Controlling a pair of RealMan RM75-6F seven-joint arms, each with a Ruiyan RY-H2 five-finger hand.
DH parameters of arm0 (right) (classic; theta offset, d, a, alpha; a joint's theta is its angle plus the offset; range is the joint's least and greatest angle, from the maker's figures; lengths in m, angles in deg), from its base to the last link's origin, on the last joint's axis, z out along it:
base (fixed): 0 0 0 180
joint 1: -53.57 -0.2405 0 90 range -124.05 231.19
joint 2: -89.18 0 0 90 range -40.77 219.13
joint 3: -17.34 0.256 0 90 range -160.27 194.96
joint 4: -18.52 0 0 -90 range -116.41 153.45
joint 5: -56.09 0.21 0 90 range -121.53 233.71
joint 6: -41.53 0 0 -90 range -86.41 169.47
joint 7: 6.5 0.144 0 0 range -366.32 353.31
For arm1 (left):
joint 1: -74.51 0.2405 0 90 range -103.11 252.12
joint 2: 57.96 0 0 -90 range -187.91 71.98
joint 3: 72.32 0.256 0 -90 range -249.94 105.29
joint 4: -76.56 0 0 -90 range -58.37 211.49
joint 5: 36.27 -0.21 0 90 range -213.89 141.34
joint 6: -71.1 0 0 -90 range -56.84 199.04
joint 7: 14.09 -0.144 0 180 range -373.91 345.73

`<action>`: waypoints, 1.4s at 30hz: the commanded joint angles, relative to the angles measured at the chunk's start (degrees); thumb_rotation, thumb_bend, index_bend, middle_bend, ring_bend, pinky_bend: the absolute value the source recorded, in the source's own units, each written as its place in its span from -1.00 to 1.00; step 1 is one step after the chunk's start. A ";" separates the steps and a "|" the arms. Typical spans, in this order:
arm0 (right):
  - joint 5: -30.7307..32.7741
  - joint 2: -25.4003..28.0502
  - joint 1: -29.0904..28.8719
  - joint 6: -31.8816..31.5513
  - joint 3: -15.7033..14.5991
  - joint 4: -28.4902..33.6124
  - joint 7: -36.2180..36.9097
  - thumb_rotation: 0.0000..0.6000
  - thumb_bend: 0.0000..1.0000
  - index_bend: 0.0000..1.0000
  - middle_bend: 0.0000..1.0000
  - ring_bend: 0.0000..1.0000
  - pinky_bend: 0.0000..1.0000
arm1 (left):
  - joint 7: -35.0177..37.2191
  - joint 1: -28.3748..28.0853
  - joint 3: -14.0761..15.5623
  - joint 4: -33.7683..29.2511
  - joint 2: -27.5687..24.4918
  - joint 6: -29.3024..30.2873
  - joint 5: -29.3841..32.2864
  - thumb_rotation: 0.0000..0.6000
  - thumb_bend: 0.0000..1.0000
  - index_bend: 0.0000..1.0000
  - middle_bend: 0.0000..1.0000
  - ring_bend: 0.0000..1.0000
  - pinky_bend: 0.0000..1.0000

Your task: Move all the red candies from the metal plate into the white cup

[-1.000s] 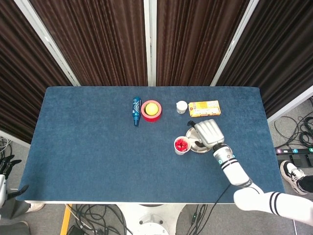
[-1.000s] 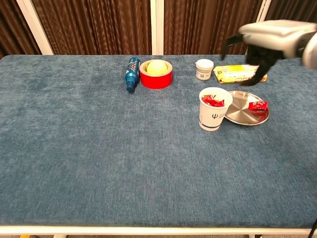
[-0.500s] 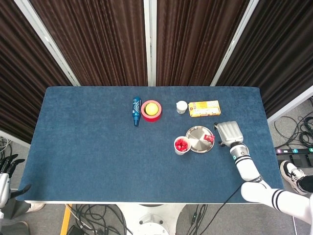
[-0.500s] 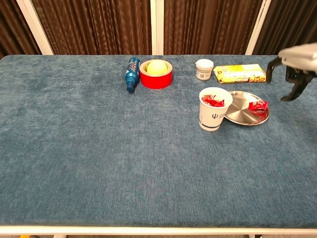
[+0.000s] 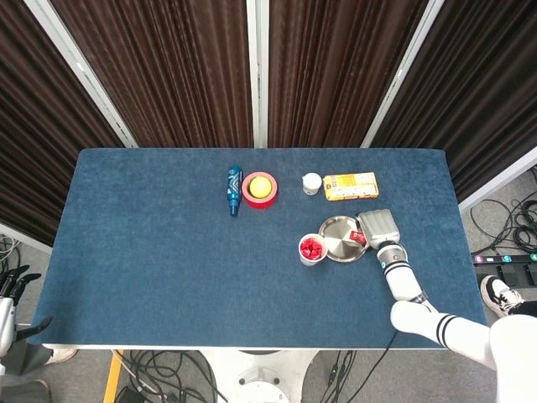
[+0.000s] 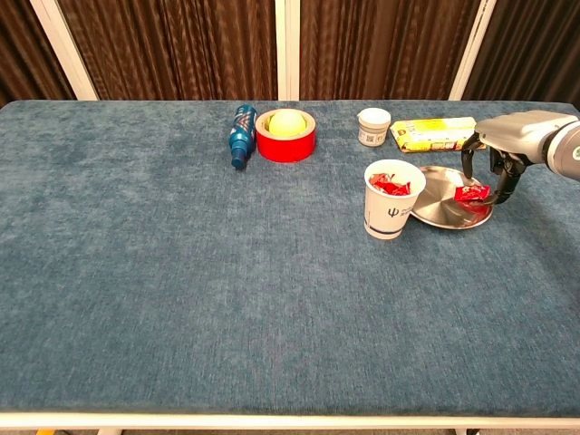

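Note:
The metal plate (image 5: 334, 228) (image 6: 437, 203) lies right of the middle of the table, with one red candy (image 5: 358, 238) (image 6: 471, 192) on its right side. Touching the plate's left edge is the white cup (image 5: 311, 249) (image 6: 391, 207), with red candies (image 6: 389, 185) inside. My right hand (image 5: 378, 227) (image 6: 513, 141) hovers over the plate's right rim, its dark fingers (image 6: 468, 166) pointing down on either side of the candy. The candy still lies on the plate. My left hand (image 5: 12, 284) hangs off the table's left front corner, fingers spread, holding nothing.
Along the back stand a blue bottle on its side (image 5: 234, 191) (image 6: 240, 123), a red tape roll with a yellow ball in it (image 5: 259, 190) (image 6: 285, 134), a small white jar (image 5: 311, 183) (image 6: 372, 126) and a yellow packet (image 5: 351, 185) (image 6: 435, 133).
My right hand swung from above the plate out to the right, then came back left and down. Its fingers now straddle the candy on the plate.

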 commanded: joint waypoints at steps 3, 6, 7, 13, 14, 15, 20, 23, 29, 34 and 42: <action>2.27 -1.54 -0.90 1.19 0.29 -1.76 -1.27 1.00 -0.69 -0.13 1.00 0.97 1.00 | 0.42 0.09 0.11 0.50 0.29 -0.05 0.01 1.00 -1.00 -0.40 -0.52 -0.72 -0.65; 2.87 -2.16 -1.28 1.37 0.41 -2.46 -1.67 1.00 -0.65 -0.10 1.00 0.97 1.00 | 0.73 0.15 0.13 0.78 0.37 0.00 0.00 1.00 -1.00 -0.40 -0.52 -0.72 -0.65; 3.10 -2.29 -1.35 1.36 0.43 -2.66 -1.83 1.00 -0.64 -0.09 1.00 0.97 1.00 | 0.80 0.15 0.13 0.87 0.38 -0.03 0.00 1.00 -1.00 -0.40 -0.52 -0.72 -0.65; 4.99 -2.73 -1.77 1.39 0.40 -3.40 -3.16 1.00 -0.40 0.05 1.00 0.98 1.00 | 1.34 0.11 0.21 1.33 0.58 -0.19 -0.08 1.00 -1.00 -0.40 -0.52 -0.72 -0.65; 5.15 -2.71 -1.82 1.32 0.40 -3.39 -3.32 1.00 -0.38 0.08 1.00 0.98 1.00 | 1.61 0.10 0.27 1.36 0.58 -0.27 -0.14 1.00 -1.00 -0.40 -0.52 -0.72 -0.65; 5.20 -2.66 -1.84 1.24 0.46 -3.33 -3.34 1.00 -0.37 0.09 1.00 0.98 1.00 | 1.76 0.06 0.27 1.37 0.55 -0.32 -0.18 1.00 -1.00 -0.40 -0.52 -0.72 -0.65; 2.78 -0.59 -1.55 -0.66 1.95 0.22 -1.15 1.00 -0.36 0.12 1.00 0.98 1.00 | 1.92 0.01 0.09 1.23 0.36 -0.15 -0.19 1.00 -1.00 -0.40 -0.52 -0.72 -0.65; -1.47 3.37 -0.64 -4.01 3.30 6.77 1.32 1.00 -0.35 0.12 1.00 0.98 1.00 | 1.66 -0.01 0.05 0.93 0.16 -0.05 -0.25 1.00 -1.00 -0.40 -0.52 -0.72 -0.65; -11.88 12.86 2.15 -10.13 5.68 22.57 7.55 1.00 -0.35 0.12 1.00 0.98 1.00 | 0.58 -0.27 -0.18 -0.17 -0.38 0.14 -0.42 1.00 -1.00 -0.40 -0.52 -0.72 -0.65; -16.53 14.08 1.95 -9.06 5.01 27.39 9.36 1.00 -0.35 0.13 1.00 0.98 1.00 | -0.18 -0.44 -0.09 -0.86 -0.52 0.08 -0.67 1.00 -1.00 -0.40 -0.52 -0.72 -0.65; -16.55 8.75 -0.58 -5.51 2.71 24.46 7.28 1.00 -0.38 0.07 1.00 0.97 1.00 | 0.03 -0.13 0.10 -0.89 -0.51 0.11 -0.33 1.00 -1.00 -0.40 -0.52 -0.72 -0.65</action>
